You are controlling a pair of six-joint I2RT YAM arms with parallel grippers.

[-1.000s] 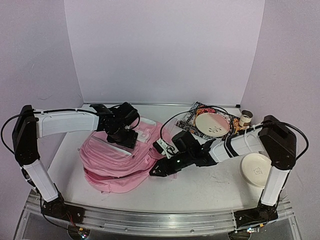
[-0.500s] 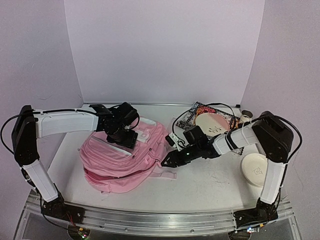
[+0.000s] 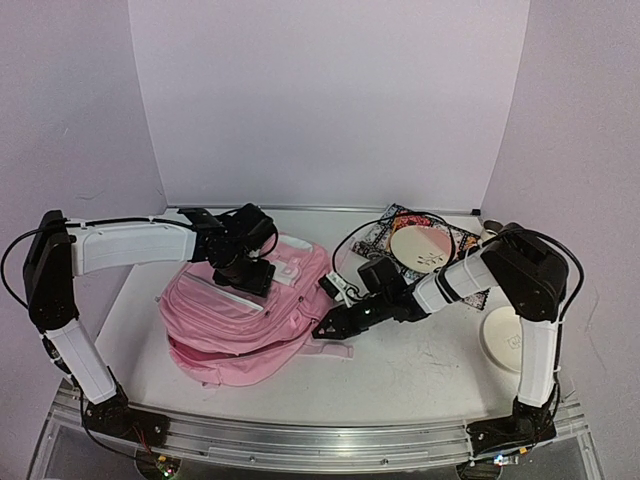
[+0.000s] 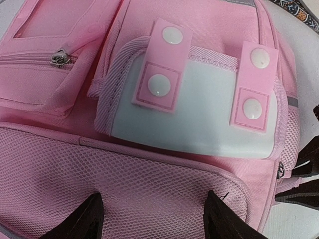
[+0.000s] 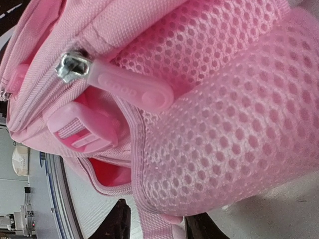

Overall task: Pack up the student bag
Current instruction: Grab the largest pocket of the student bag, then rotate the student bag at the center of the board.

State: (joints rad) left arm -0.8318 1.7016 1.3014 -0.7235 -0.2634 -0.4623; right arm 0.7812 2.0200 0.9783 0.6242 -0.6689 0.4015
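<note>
Student bag [image 3: 240,325]: pink, flat on surface [image 3: 420,370], lower left of centre in top view.
Left end effector [image 3: 252,274] spread wide over its mesh pocket [image 4: 124,174]; right end effector [image 3: 328,327] part-closed around a side strap [image 5: 152,224], pinch uncertain; contents hidden.

I got soft, even light from above in the top view, with only faint shadows on the worktop [image 3: 420,372] and a lilac cast. Both wrist views were bright; the bag [image 5: 234,119] filled the right one, dark and blurred at the bottom edge.
</note>
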